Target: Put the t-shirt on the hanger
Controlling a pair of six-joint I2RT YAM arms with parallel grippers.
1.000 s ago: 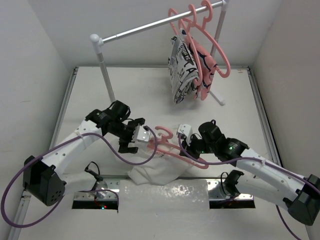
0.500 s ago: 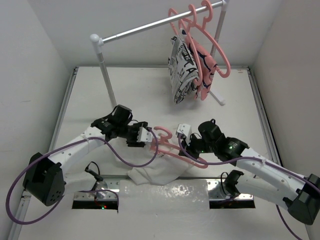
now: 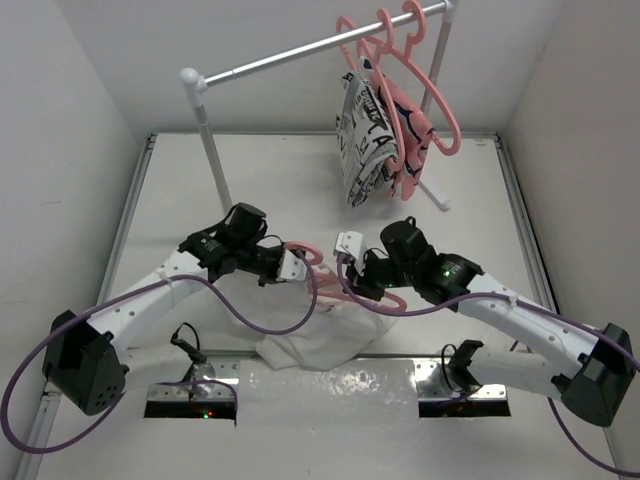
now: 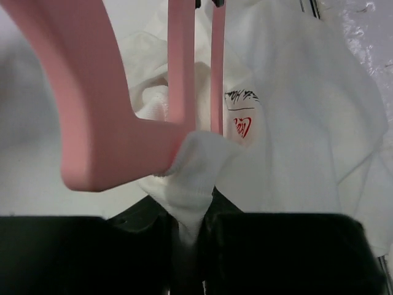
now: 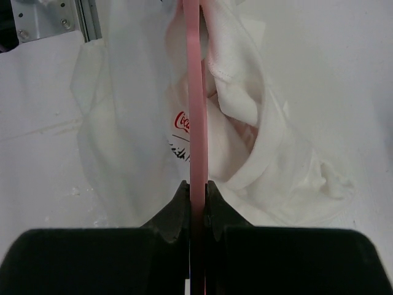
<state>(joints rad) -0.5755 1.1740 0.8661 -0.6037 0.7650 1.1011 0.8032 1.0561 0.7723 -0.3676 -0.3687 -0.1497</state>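
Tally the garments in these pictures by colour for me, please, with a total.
white t-shirt: 1
black-and-white patterned garment: 1
pink dark-lined garment: 1
Total: 3

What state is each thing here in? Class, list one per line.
t-shirt: crumpled on the table, one fold pinched.
hanger: off the rail, held over the t-shirt.
left gripper: shut on t-shirt.
right gripper: shut on hanger.
patterned garment: hanging from rail.
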